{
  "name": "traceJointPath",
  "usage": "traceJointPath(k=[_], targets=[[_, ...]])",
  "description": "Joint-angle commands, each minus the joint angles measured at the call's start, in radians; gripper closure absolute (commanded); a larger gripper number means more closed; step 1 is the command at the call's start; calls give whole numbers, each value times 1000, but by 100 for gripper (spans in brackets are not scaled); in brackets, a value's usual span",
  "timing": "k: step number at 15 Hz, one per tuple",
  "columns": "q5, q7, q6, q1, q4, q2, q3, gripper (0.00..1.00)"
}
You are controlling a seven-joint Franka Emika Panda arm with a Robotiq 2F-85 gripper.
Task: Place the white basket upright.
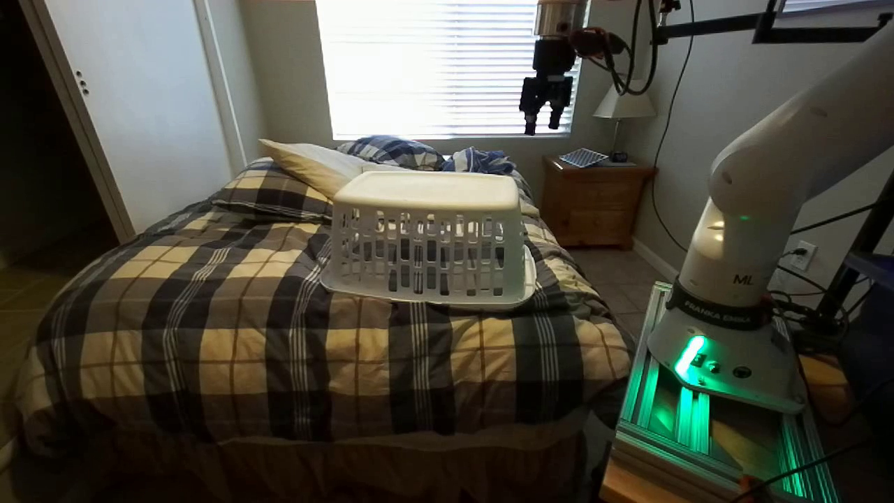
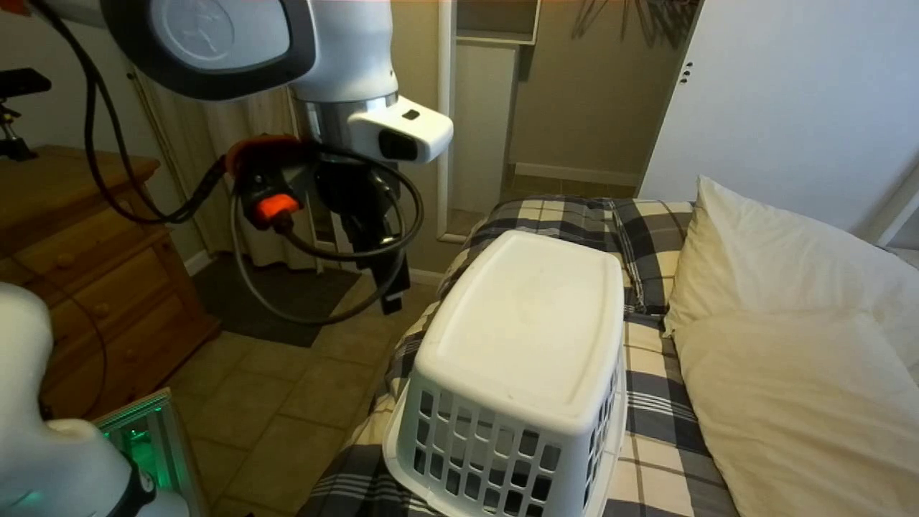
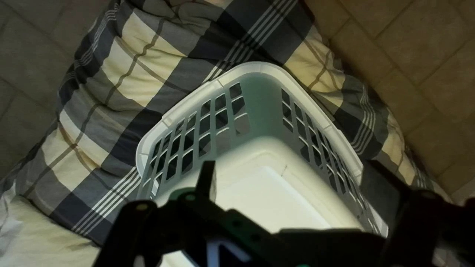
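The white basket (image 1: 429,190) stands upside down on the bed, its flat bottom facing up and its rim on the plaid cover. It shows in both exterior views, and its bottom (image 2: 528,323) faces up there too. In the wrist view the basket (image 3: 267,196) lies below the fingers, with one rim corner pointing up the picture. My gripper (image 1: 543,127) hangs pointing down, high above the bed. In the wrist view the gripper (image 3: 291,170) has its fingers wide apart with nothing held between them. The gripper (image 2: 391,305) is partly hidden by cable loops in an exterior view.
The bed (image 1: 230,349) has a plaid cover. A cream pillow (image 2: 797,380) lies beside the basket. Blue plaid bedding (image 1: 394,151) is at the bed's far end. A nightstand (image 1: 590,209) with a lamp (image 1: 624,105) and a dresser (image 2: 108,287) stand nearby. Cables hang from the arm.
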Motion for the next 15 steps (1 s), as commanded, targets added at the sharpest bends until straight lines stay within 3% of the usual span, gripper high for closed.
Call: traceJointPath(k=[1,4,8,11,15], targets=[[-87,76,55,40,-107,-46,128,0],[-124,157,131,102,-188,-56,241,0],[-222,260,399,156,-291,-1,364,0],[-348,377,600,95,-286,131,467,0],[-579,566,726,-35,-253,297,581,0]])
